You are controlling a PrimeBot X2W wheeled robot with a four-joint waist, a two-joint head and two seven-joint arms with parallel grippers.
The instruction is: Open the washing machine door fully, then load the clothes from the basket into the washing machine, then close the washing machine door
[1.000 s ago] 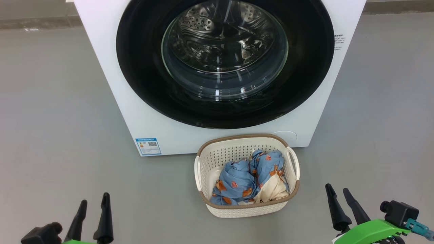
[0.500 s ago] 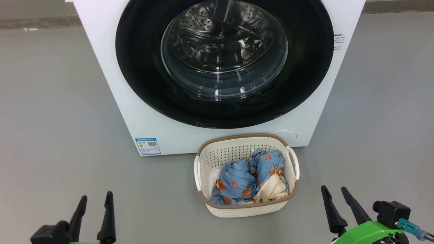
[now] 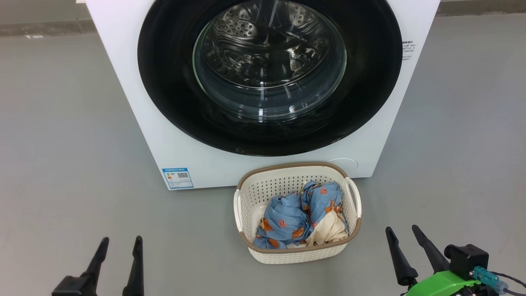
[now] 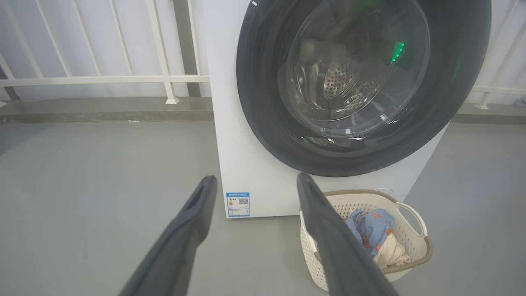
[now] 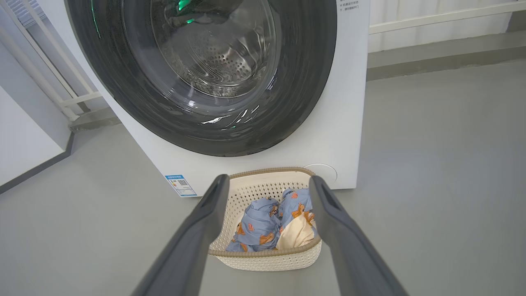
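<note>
Grey floor (image 3: pixel 61 144) all round, smooth and matte, running back to a low grey kerb (image 4: pixel 102 109). On that kerb stands a white railing (image 4: pixel 102 78): slim bars, some upright and some slanted, crossed by one horizontal bar, with a foot planted on the kerb's top. A darker grey post (image 4: pixel 187 49) rises from the kerb too, in among the white bars. Just in front of the kerb, down on the floor, lies a small white scrap (image 4: pixel 133 121), too small to say what it is. Behind the kerb, a pale wall (image 4: pixel 70 41) shows through the bars. Over in the right wrist view, near one end of the kerb, a white panel (image 5: pixel 24 135) comes forward, with a dark skirting strip (image 5: pixel 37 168) along its foot.
</note>
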